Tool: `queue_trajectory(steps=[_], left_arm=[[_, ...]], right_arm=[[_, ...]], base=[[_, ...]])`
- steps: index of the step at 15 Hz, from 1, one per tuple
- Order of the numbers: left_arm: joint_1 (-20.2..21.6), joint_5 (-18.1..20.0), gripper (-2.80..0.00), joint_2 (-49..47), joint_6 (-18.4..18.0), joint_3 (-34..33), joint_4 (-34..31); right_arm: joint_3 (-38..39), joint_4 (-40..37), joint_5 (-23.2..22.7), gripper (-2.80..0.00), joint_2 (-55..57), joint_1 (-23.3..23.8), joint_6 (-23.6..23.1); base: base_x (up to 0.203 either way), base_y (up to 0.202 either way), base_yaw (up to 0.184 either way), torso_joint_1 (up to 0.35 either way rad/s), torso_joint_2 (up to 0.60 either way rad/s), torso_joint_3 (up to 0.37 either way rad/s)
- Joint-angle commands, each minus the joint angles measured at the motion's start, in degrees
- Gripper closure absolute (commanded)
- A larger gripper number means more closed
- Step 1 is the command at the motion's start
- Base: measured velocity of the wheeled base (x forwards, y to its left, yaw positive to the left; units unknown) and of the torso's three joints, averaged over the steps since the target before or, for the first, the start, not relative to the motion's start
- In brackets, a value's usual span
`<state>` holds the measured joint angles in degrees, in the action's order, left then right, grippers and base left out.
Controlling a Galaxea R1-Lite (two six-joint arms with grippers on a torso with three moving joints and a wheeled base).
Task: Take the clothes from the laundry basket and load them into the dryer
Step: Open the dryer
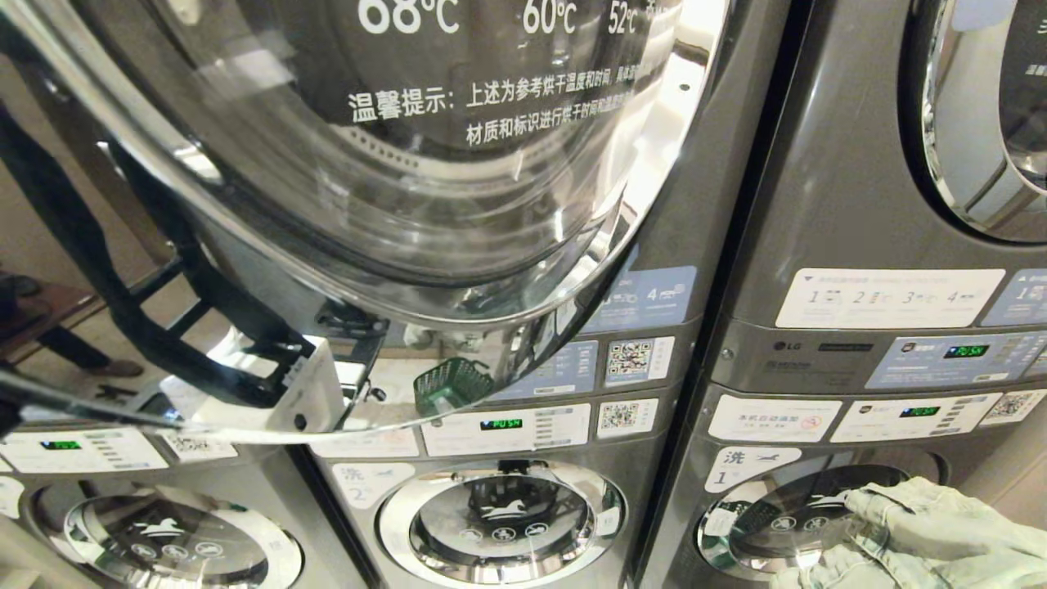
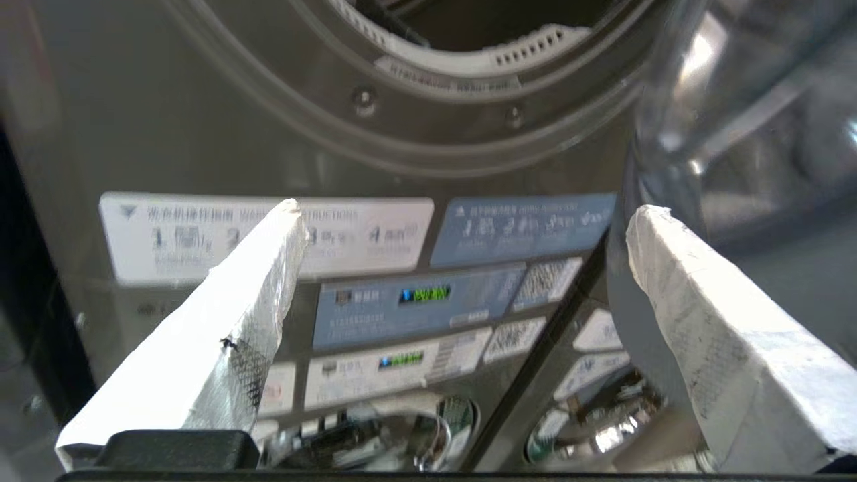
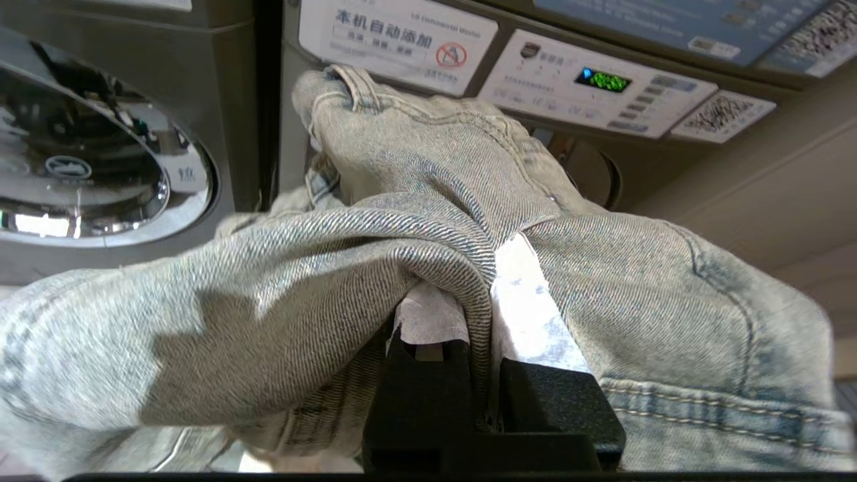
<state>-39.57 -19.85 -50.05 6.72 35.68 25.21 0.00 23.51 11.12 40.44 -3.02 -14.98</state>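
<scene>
Clamping a fold of pale denim jeans [image 3: 415, 201], the right gripper [image 3: 479, 314] has its jaws pinched tight on the cloth, low in front of the washer door [image 1: 785, 523] below and to the right of the open dryer door [image 1: 393, 164] (its glass swung wide). The left gripper [image 2: 462, 268], jaws spread wide and empty, hangs just below the dryer opening [image 2: 462, 47].
</scene>
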Motion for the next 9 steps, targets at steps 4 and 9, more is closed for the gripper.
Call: queue_trajectory(steps=[4, 9], left_arm=[[0.02, -0.02, -2.8, 0.38, -0.21, -0.79, 0.1], [0.31, -0.32, -2.8, -1.27, -0.11, -1.51, 0.22]], right_arm=[[0.0, -0.13, 0.3, 0.0, 0.08, -0.05, -0.13], [0.0, -0.13, 0.3, 0.0, 0.08, -0.05, -0.13]], base=[[-0.192, 0.0, 0.001, -0.013, 0.01, 0.005], [-0.041, 0.0, 0.001, 0.003, 0.0, 0.001]])
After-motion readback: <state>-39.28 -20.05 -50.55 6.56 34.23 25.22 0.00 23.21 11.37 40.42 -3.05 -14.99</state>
